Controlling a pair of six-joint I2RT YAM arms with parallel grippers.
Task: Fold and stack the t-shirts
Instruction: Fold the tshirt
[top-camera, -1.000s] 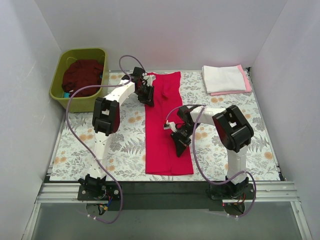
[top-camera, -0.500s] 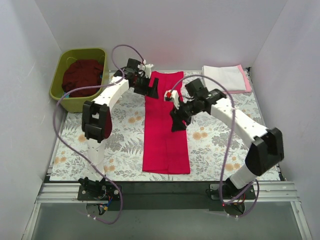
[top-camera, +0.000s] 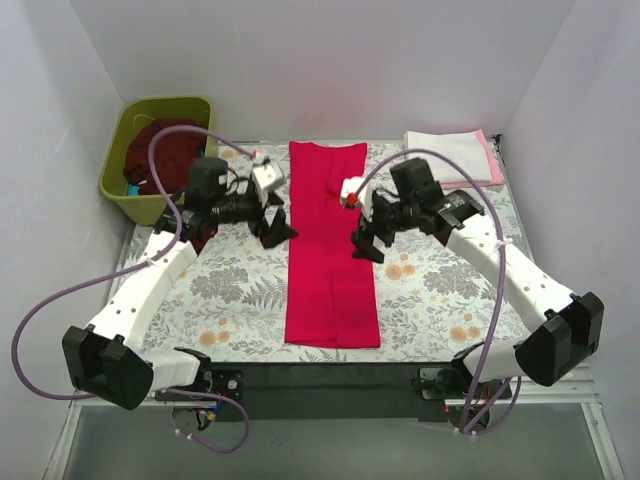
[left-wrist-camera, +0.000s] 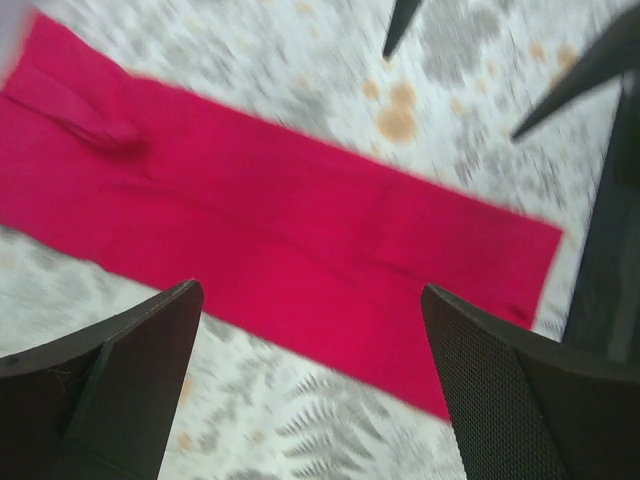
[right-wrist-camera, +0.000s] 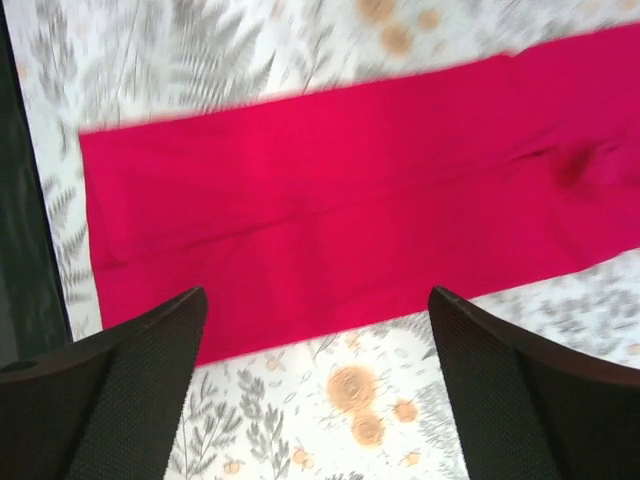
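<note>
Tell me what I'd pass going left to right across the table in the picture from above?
Green tub → red shirt → folded white shirt.

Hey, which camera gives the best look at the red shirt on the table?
The top view: the whole red shirt lies there as a long narrow strip on the flowered cloth. Both wrist views are blurred, and each cuts off one end of it.

left wrist | red t-shirt (left-wrist-camera: 280, 230) | blurred | end cut off at edge
</note>
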